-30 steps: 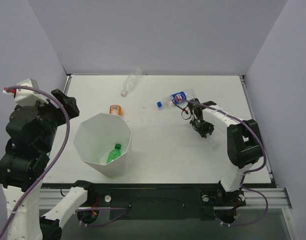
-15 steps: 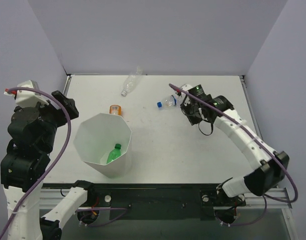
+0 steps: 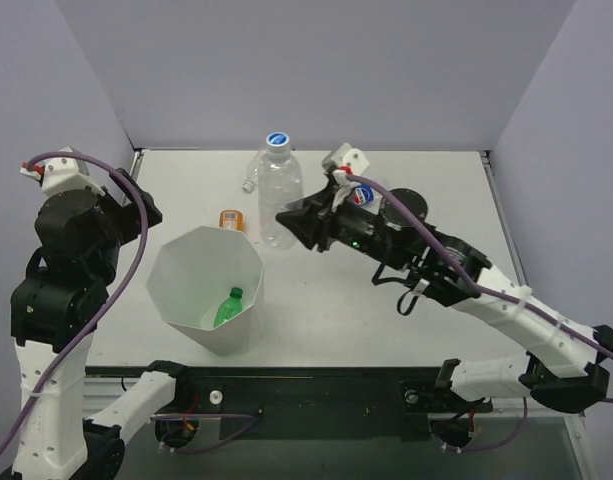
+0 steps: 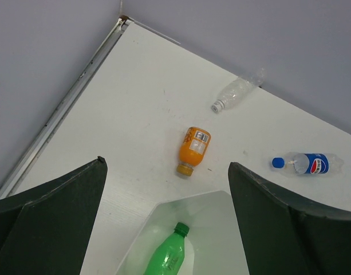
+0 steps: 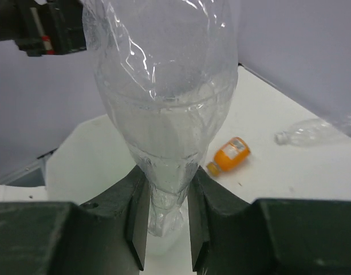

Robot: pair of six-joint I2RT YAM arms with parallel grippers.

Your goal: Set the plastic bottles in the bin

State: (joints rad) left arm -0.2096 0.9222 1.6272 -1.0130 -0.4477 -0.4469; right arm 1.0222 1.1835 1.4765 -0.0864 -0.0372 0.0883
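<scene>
Seen from above, the right gripper (image 5: pixel 166 217) is clamped on the clear blue-capped bottle (image 3: pixel 278 195), which hangs in the air at about 1 o'clock from the bin (image 3: pixel 186 275). In the right wrist view we see its two fingers (image 5: pixel 135 217) pressed against the bottle's narrow, crumpled part. The left gripper (image 4: pixel 166 167) is up at 10 o'clock from the bin, its jaws spread wide with nothing between them. We find the green bottle (image 3: pixel 226 308) lying inside the bin, against the wall on its 5 o'clock side. The orange bottle (image 3: pixel 231 218) lies on its side on the table (image 3: pixel 316 310) just beside the bin's rim at 12 o'clock. The plain clear bottle (image 4: pixel 235 93) lies further out in the same direction, near the back wall, and from above the raised bottle partly hides it. The left wrist view shows us the blue-label bottle (image 4: pixel 310 164) flat on the table at about 2 o'clock from the bin. From above, only a patch of its label peeks out beside the right arm.
</scene>
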